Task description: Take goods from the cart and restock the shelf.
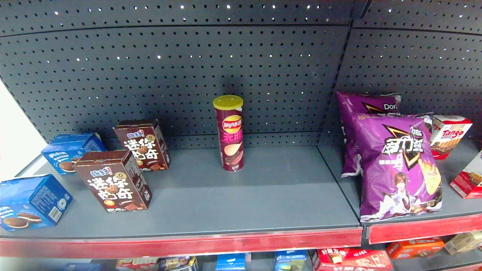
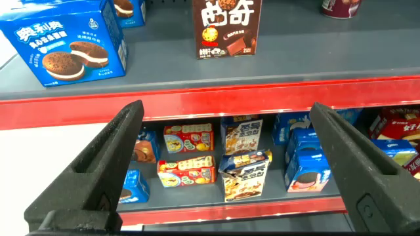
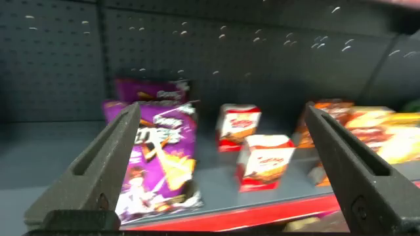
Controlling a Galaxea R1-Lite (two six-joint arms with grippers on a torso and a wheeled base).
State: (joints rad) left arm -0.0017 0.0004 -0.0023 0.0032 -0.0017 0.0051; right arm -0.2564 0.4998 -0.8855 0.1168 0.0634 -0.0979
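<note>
A dark red chip can [image 1: 229,132] with a yellow lid stands upright at the back middle of the grey shelf [image 1: 263,195]. Two brown cookie boxes [image 1: 113,180] stand to its left, with blue cookie boxes [image 1: 32,201] farther left. Purple chip bags [image 1: 395,165] lean on the neighbouring shelf section at the right. My left gripper [image 2: 226,164] is open and empty, level with the shelf's red front edge [image 2: 262,95]. My right gripper [image 3: 223,164] is open and empty, in front of the purple bags [image 3: 157,157] and red-and-white boxes [image 3: 262,160].
A lower shelf [image 2: 249,203] holds several small snack boxes. Red-and-white boxes [image 1: 450,133] stand to the right of the purple bags. The perforated back panel [image 1: 188,75] closes the rear. Bare shelf lies right of and in front of the chip can.
</note>
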